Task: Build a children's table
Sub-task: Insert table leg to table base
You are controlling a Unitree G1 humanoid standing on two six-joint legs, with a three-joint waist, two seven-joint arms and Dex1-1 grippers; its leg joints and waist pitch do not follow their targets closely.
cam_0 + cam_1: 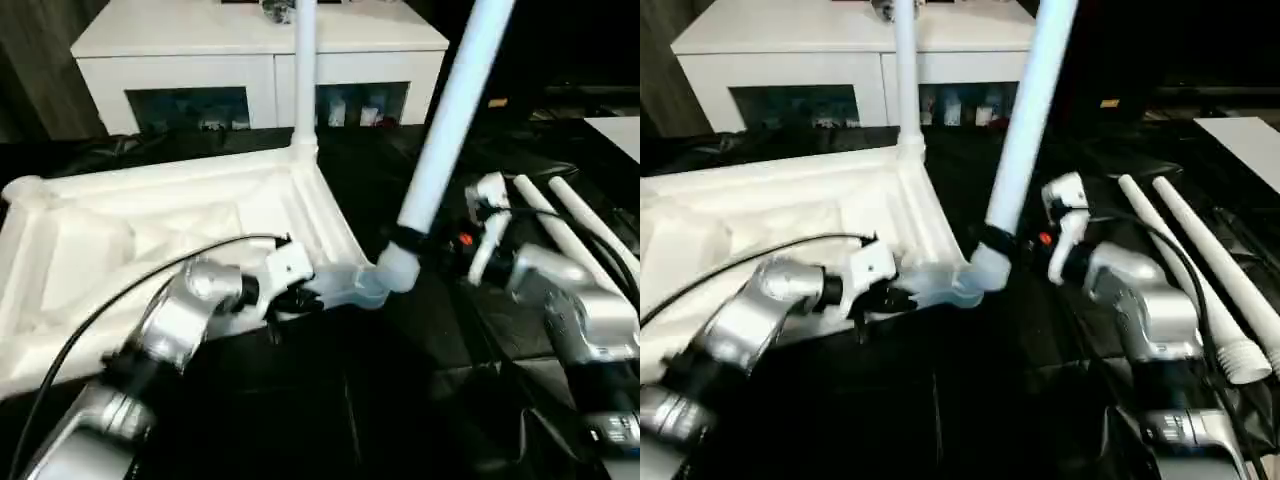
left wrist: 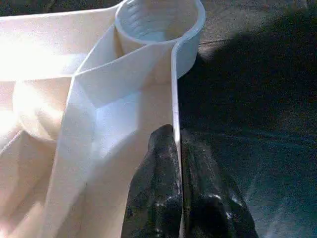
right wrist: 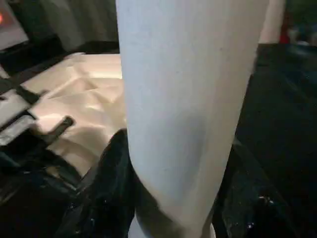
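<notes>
Tabletop point(image 1: 150, 240) lying ribs-up on the dark table point(image 1: 400, 400), one leg point(image 1: 304, 70) standing in its far corner. Right hand point(image 3: 168, 198) gripping a tilted leg point(image 1: 450, 120) at the near socket point(image 2: 161, 22). Left hand point(image 2: 177, 198) pinching the tabletop's rim.

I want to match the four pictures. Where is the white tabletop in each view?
Left eye view: the tabletop lies in the picture's left half, ribbed underside up.
Right eye view: the tabletop is again at the left.
Left wrist view: the tabletop is seen close up, its edge wall pinched by the left gripper.
Right wrist view: the tabletop lies behind the tilted leg.
Shared landmark: the near corner socket.
</notes>
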